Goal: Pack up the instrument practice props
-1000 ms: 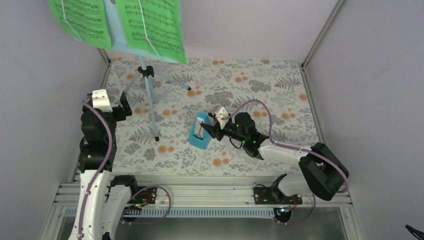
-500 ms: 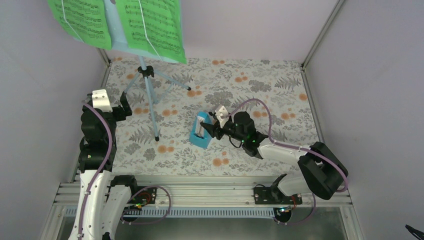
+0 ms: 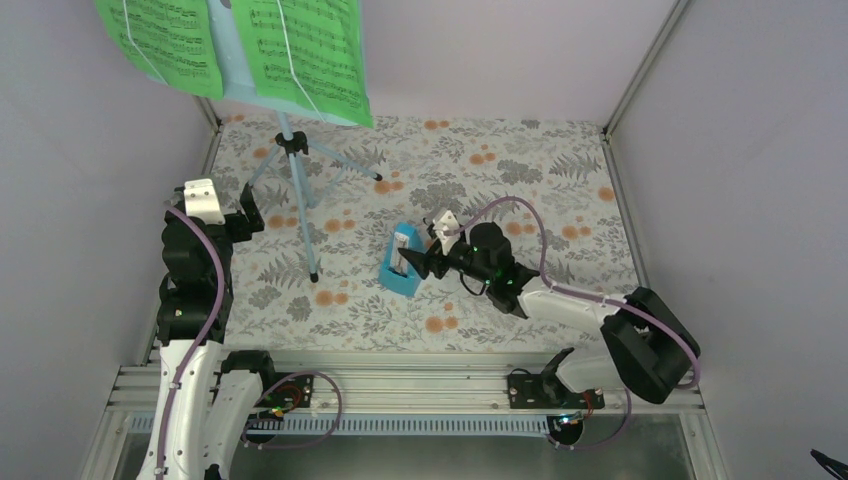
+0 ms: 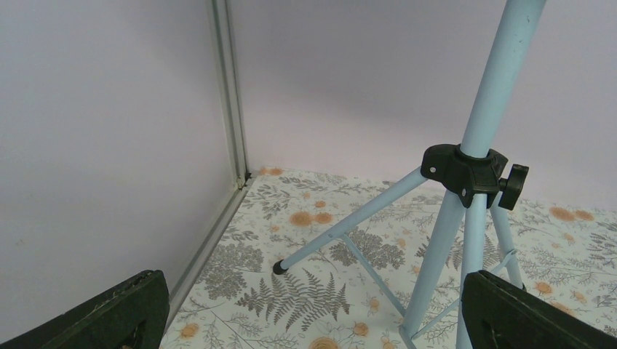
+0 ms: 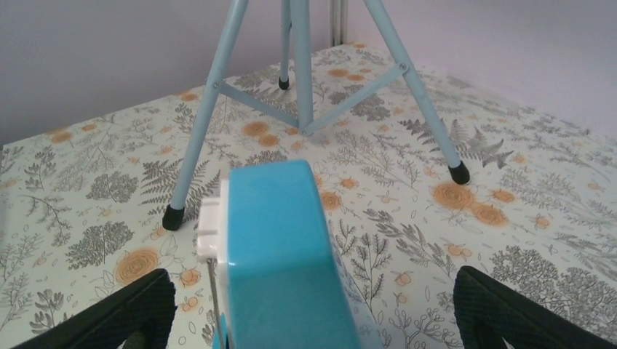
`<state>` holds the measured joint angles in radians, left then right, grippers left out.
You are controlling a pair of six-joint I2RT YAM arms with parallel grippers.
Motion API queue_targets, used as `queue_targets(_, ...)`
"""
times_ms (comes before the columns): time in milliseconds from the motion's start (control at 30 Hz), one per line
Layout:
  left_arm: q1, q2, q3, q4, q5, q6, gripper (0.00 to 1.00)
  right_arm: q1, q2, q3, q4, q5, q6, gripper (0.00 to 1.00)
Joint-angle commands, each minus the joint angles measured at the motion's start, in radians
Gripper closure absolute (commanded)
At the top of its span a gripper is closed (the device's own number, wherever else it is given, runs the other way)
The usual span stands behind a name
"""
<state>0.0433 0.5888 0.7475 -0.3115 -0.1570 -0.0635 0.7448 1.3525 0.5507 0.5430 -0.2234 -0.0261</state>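
Task's thing: the small blue wedge-shaped metronome with a white face [image 3: 401, 268] sits near the middle of the floral-printed counter [image 3: 570, 190], well apart from the walls.
Right fingers: the right fingers [image 5: 124, 313] are spread wide, one on each side of the metronome. In the wrist view we see bare counter between each finger and the blue body, so nothing is pinched.
Left fingers: the left fingers [image 4: 109, 313] are spread just as wide and hold nothing. They are raised beside the left wall and face the pale blue tripod music stand [image 3: 291, 143].
Other props: the bright green printed sheet-music pages [image 3: 300, 50] rest on the stand's desk at the far left, and the stand is upright on its three legs.
Which way it lies: the metronome is straight ahead of the right fingers and between them. It sits closer to the finger on its white-face side than to the other.
Long axis: its longer side runs roughly up and down, crosswise to the right arm's leftward reach. It stands upright on its base.
Nearer arm: the right arm is much nearer the metronome, and the left arm is nearer the stand.
Our reading: all three props are out, so we judge the packing hardly begun. We see no box or bag.
Risk: closing off-centre could shove or tip the metronome before both fingers meet it.
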Motion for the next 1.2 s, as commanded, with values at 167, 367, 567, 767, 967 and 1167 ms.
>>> queue_targets(167, 0.004, -0.009, -0.005, 0.013, 0.003, 0.0, 0.0, 0.001, -0.123, -0.071, -0.021, 0.046, 0.01, 0.06)
queue_targets(367, 0.004, -0.009, -0.007, 0.013, 0.003, 0.0, 0.0, 0.002, -0.12, -0.08, -0.054, 0.077, 0.035, 0.06)
queue_targets(567, 0.004, -0.007, -0.007, 0.012, 0.001, 0.001, 0.0, 0.003, -0.089, -0.065, -0.046, 0.093, 0.046, 0.06)
queue_targets(767, 0.004, -0.006, -0.007, 0.011, 0.002, 0.001, 0.0, 0.005, -0.049, -0.031, -0.048, 0.116, 0.05, 0.07)
queue_targets(967, 0.004, -0.006, -0.006, 0.013, 0.004, 0.001, 0.0, 0.007, -0.023, -0.003, -0.048, 0.127, 0.055, 0.07)
queue_targets(1167, 0.004, -0.004, -0.007, 0.014, 0.008, 0.001, 0.0, 0.01, 0.004, 0.022, -0.045, 0.139, 0.053, 0.07)
